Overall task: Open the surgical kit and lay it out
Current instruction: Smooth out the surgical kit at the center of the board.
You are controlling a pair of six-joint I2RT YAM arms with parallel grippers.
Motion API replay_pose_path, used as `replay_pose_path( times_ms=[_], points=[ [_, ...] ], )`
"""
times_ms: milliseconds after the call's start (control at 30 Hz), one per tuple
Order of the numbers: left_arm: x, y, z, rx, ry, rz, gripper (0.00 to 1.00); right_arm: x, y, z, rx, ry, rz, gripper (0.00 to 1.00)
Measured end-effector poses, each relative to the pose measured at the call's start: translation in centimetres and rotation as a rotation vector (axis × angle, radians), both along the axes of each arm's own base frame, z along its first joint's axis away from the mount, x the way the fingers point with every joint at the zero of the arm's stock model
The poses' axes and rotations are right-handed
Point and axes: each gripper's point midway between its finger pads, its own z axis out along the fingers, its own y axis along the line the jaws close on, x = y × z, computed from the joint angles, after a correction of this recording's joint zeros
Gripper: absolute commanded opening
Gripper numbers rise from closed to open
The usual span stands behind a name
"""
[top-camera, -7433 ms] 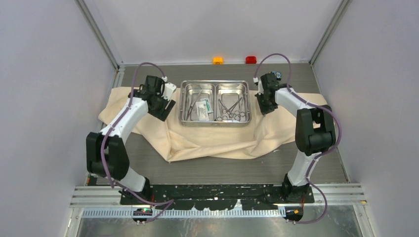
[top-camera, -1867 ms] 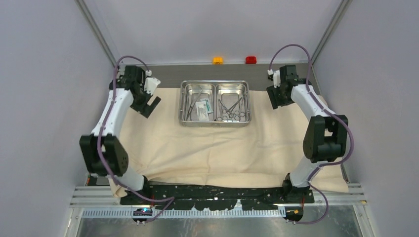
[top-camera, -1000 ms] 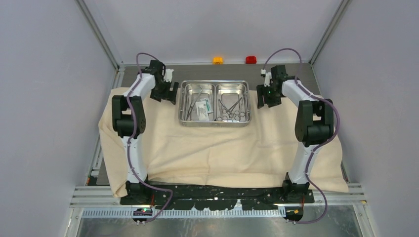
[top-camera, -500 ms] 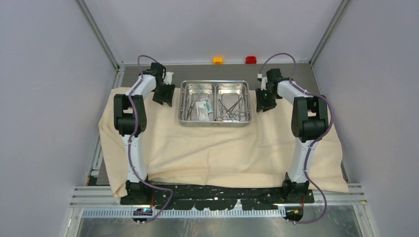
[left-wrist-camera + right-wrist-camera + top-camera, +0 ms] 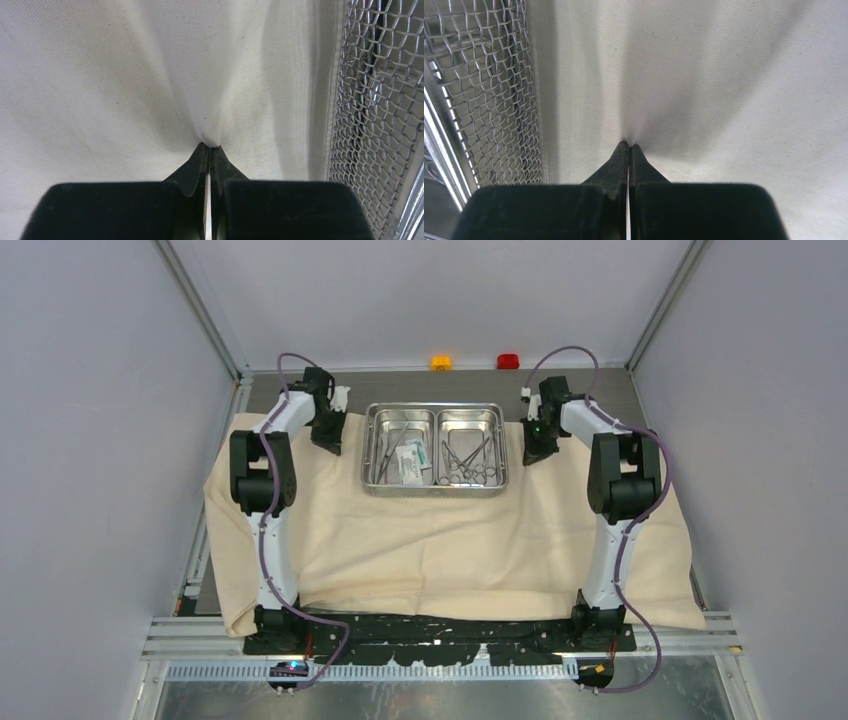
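**Both grippers pinching cloth beside tray**

The left gripper and right gripper, apart a second ago, are now clamping small puckers of the beige cloth. The cloth is lying spread, probably ready for final tugging flat. On it, the steel tray is holding packets and straight instruments on the left-arm side, and ring-handled clamps on the other.

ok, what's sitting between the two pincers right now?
The two-compartment steel tray, resting on the beige cloth, fills the stretch between left pincer and right pincer in the top view. Both pincers pinch the cloth just beside it.
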Motion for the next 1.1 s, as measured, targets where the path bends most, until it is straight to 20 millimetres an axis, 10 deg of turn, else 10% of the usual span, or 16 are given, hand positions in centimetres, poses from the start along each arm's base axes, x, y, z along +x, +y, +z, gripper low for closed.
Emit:
replay_pose_path(
  times_ms=[1100],
  points=[
    [4.7,-0.7,0.3,-0.065,0.021,0.129,0.0,7.3,-2.4,0.3,-0.089,-0.004,-0.032,0.0]
  ],
)
